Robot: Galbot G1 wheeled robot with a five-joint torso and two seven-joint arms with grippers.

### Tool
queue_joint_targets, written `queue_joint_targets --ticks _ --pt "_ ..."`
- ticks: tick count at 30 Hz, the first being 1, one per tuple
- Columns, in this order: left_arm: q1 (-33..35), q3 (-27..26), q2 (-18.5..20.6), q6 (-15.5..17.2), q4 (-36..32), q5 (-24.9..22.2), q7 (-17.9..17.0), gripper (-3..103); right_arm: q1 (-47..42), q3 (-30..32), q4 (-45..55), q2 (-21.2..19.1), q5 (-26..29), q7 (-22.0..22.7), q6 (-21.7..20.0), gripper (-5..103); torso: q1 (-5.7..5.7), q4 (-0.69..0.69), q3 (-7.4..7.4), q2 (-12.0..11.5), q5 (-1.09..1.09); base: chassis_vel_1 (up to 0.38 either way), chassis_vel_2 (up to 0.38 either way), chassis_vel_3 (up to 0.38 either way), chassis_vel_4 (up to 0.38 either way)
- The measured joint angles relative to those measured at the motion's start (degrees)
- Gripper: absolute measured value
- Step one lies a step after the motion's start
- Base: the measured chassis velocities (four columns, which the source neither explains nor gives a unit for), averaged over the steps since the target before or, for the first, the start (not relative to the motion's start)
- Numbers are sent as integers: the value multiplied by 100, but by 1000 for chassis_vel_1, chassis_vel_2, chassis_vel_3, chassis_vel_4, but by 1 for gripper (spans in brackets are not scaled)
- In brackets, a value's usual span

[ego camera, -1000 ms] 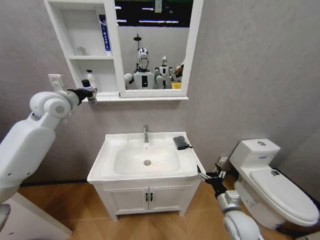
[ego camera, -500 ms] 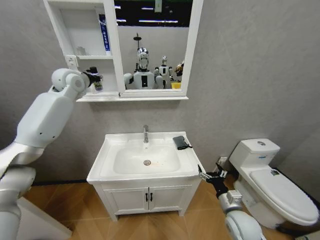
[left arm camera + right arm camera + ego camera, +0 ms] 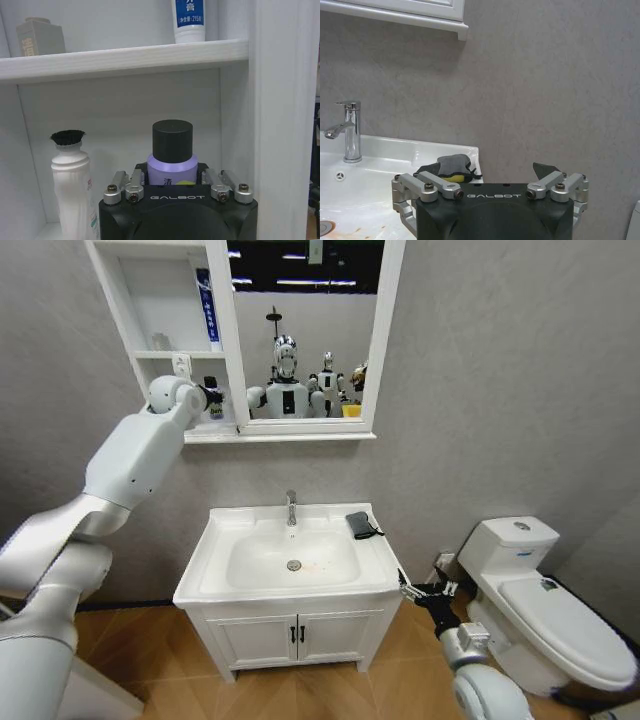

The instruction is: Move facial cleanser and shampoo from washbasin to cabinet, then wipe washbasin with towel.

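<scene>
The left end effector point(image 3: 208, 398) is raised inside the bottom shelf of the cabinet point(image 3: 165, 300), clenched around a bottle point(image 3: 172, 162) with a lilac body and a black cap. The bottle stands upright between the fingers point(image 3: 125, 182), which press its sides just below the shoulder. Just beside the end effector on the same shelf stands a white tube point(image 3: 71, 185) with a black bristled top, apart from the held bottle. On the shelf above the end effector rest a white tube with a blue label point(image 3: 189, 20) and a small grey jar point(image 3: 40, 36). The mirror point(image 3: 308, 325) joins the cabinet on the side away from the left arm. The right end effector point(image 3: 420, 591) hangs low, near the front corner of the washbasin point(image 3: 290, 558), with its fingers point(image 3: 435, 184) spread apart and grasping nothing. Beyond it, the dark towel point(image 3: 451, 168) lies folded on the washbasin rim, with a yellow patch showing under its edge in the right wrist view. The chrome tap point(image 3: 349, 131) stands farther along the rim from that end effector, behind the bowl. A toilet point(image 3: 545, 605) sits well apart from the washbasin, past the right arm.
</scene>
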Motion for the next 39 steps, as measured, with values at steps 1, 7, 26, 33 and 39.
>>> queue_joint_targets --ticks 1,7,26,33,39 --pt "-8 12 -15 -18 53 22 20 43 0 -3 8 5 -3 2 0 100 0 0 0 0 0 0 0 0 0" --pt "-12 22 -90 -111 319 190 160 43 8 -33 90 22 -11 14 -13 100 0 -2 0 0 0 0 0 0 0" --pt "47 -164 -360 -247 849 643 475 45 -217 149 133 39 -101 13 114 100 0 -2 0 0 0 0 0 0 0" --pt "77 -239 -391 -255 848 728 543 61 -280 172 165 37 -113 11 142 100 0 -2 0 0 1 0 0 0 0" --pt "181 -321 -330 -293 688 774 518 88 -264 175 201 2 -109 27 130 100 0 -2 0 1 1 0 0 0 0"
